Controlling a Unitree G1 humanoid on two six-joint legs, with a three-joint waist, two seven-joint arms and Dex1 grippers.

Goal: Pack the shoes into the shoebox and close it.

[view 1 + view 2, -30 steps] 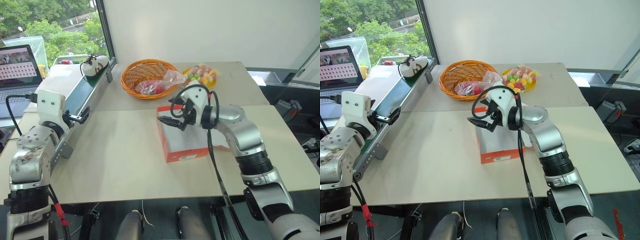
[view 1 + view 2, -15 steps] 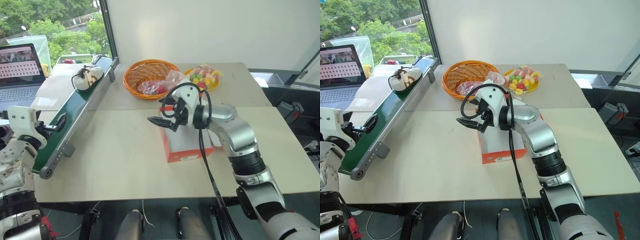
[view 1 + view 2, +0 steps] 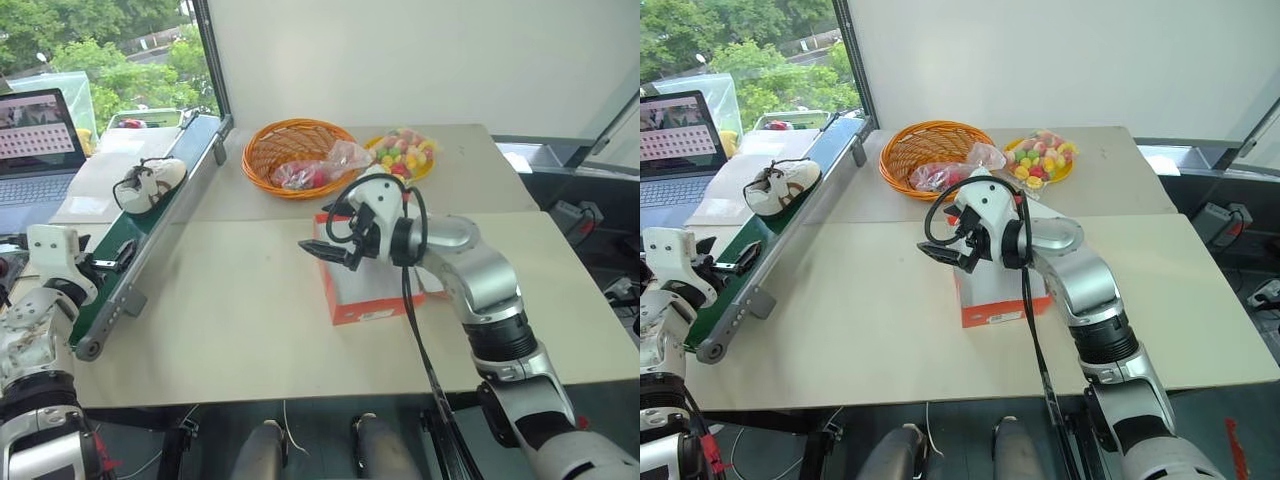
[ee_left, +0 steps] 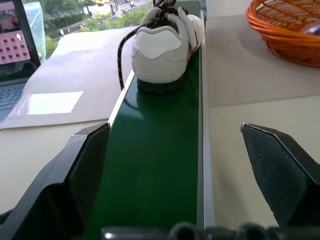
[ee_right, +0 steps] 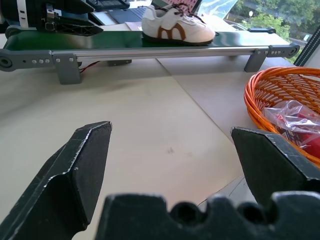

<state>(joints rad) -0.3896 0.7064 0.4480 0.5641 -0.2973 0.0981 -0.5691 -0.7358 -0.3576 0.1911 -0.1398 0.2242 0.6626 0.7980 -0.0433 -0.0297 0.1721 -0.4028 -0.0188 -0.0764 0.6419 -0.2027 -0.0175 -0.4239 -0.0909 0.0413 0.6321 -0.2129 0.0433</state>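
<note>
Pale tabletop by a window. One white shoe (image 4: 167, 47) rides the green conveyor belt (image 4: 150, 170), straight ahead of the left gripper (image 4: 185, 165), whose jaws gape wide and empty at the belt's near end. The right gripper (image 3: 325, 250), equally spread and empty, hangs at the red shoebox's (image 3: 365, 300) left edge. An orange wicker basket (image 3: 290, 150) sits beyond.

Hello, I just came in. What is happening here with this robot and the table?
A small white sneaker with dark laces rides on a long green conveyor belt on the table. The left tool waits open at the belt's near end, holding nothing. The right tool hovers open over the open red-orange cardboard shoebox, also empty. No shoe is in the box yet.
</note>
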